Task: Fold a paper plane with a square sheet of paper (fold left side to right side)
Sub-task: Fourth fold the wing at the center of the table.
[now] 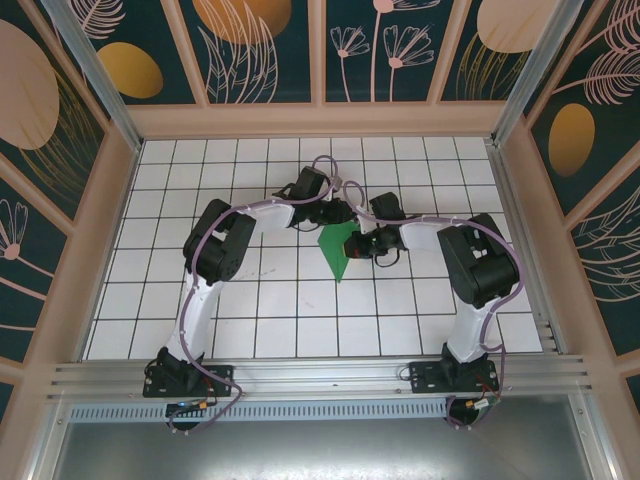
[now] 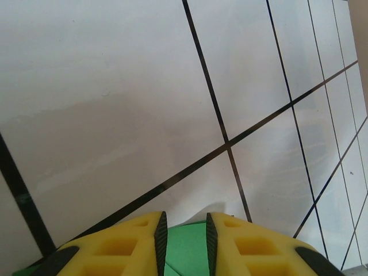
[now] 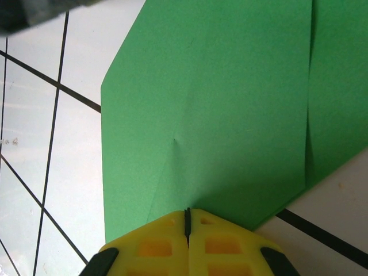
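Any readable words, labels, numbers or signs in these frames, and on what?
None can be read.
The green paper is plain and unmarked.
The wall panels carry only plant patterns.
A faint mark on one floor tile is too small to read.

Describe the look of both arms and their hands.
The left arm and right arm share white links, bulky black joints and black bases, with pale purple cables looping along them. The left hand and right hand have blocky yellow fingers with square cut-outs and thin black inner pads.
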Controlling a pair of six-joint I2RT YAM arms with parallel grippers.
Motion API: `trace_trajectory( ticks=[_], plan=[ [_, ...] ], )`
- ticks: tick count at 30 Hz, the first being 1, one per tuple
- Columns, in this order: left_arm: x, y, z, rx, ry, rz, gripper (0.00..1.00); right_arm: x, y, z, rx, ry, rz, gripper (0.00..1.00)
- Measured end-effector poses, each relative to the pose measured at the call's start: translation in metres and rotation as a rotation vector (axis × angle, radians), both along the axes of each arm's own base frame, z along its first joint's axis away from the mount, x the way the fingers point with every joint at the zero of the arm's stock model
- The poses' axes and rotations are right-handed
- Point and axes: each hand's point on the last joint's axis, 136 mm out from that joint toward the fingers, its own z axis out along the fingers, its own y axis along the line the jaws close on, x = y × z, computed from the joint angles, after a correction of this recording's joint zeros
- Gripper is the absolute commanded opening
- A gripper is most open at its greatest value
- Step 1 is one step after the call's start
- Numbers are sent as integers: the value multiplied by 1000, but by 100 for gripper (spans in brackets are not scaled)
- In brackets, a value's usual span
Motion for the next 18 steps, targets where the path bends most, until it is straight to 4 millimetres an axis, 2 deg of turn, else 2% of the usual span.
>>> trace_trajectory(
  ticks=[3,6,9,11,13,15,18],
  plan=[
    [5,8,2,14,-19,16,30,1,-1,0,0,-2,0,0],
    [11,34,4,52,-39,69,30,1,-2,0,1,0,-2,0],
    [8,58,13,63,-51,107,30,1,-2,0,2,1,-2,0],
    [2,65,22,56,-62,112,30,1,-2,0,2,1,-2,0],
    [-8,59,33,32,-78,90,30,1,-2,0,2,1,-2,0],
    [-20,45,39,2,-89,45,29,1,-2,0,2,1,-2,0],
    [-38,24,40,-22,-77,-19,30,1,-2,0,2,1,-2,0]
  ],
)
